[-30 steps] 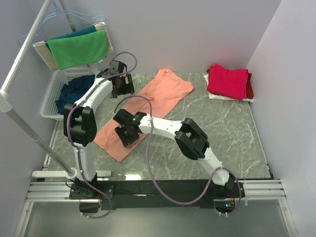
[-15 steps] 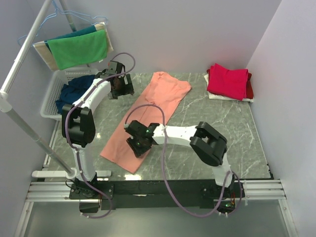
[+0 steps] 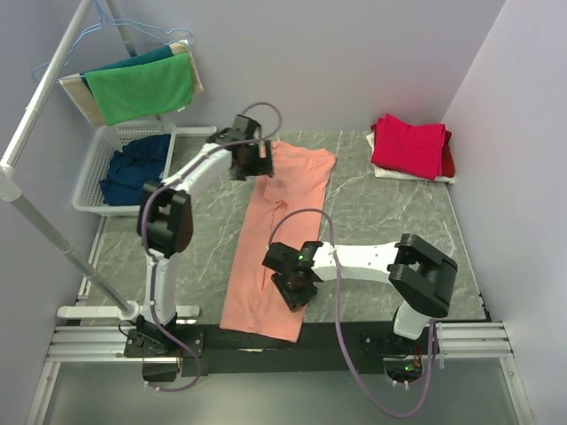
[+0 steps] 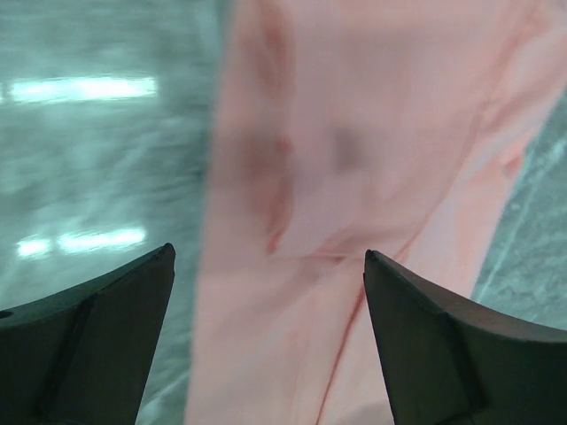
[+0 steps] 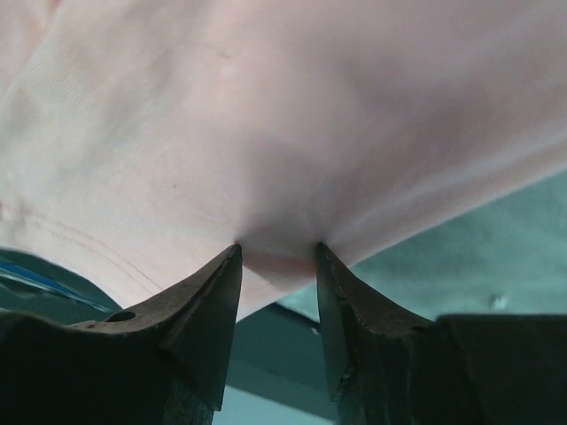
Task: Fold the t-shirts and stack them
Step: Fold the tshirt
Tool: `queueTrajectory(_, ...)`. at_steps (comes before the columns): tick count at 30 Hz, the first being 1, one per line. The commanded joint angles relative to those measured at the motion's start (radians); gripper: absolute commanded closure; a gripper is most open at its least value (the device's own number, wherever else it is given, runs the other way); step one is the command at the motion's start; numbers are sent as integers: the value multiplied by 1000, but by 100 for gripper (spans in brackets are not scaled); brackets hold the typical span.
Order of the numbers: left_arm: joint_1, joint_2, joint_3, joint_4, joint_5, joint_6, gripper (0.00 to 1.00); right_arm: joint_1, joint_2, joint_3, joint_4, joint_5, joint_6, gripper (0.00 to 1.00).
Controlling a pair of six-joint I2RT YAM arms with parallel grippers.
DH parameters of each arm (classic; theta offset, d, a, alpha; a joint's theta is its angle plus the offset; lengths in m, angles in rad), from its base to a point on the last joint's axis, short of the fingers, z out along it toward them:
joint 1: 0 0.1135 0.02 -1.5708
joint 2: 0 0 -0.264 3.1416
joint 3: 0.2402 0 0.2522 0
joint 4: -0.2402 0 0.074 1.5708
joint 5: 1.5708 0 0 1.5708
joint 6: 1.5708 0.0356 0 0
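**Top view.** The salmon t-shirt [image 3: 279,221] is lying as a long narrow strip on the surface [image 3: 399,221]. It is running from far centre to the near edge. The right fingers [image 3: 297,292] are meeting it near its near right edge, and the left fingers [image 3: 257,161] are standing at its far left corner. In my judgement the arms are working opposite ends so the strip can be pulled straight for folding. Folded crimson and red tees [image 3: 407,146] are sitting stacked at far right, likely the destination. A navy tee [image 3: 133,164] is lying in the basket [image 3: 89,190] at far left. The arm heads are hiding both sets of fingertips here.

**Left wrist.** The fingers are standing wide apart and holding nothing. Salmon cloth [image 4: 354,133] is lying below, between them. The picture is blurring, but the fingers are clear of the cloth.

**Right wrist.** The fingers are standing part open on the salmon cloth [image 5: 292,106]. The fabric is filling the frame, so the rest of the shirt is cut off.
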Motion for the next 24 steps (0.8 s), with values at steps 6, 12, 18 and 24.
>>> queueTrajectory(6,-193,225,269,-31,-15,-35,8,5,-174,-103,-139,64,159,52)
queueTrajectory(12,-203,286,286,-45,-95,-125,7,5,-369,-32,-197,229,261,49)
queueTrajectory(18,-212,369,322,-42,-138,-161,7,1,-484,70,-263,341,291,43)
queueTrajectory(24,-210,498,428,-50,-199,-211,7,-5,-524,112,-341,396,331,43)
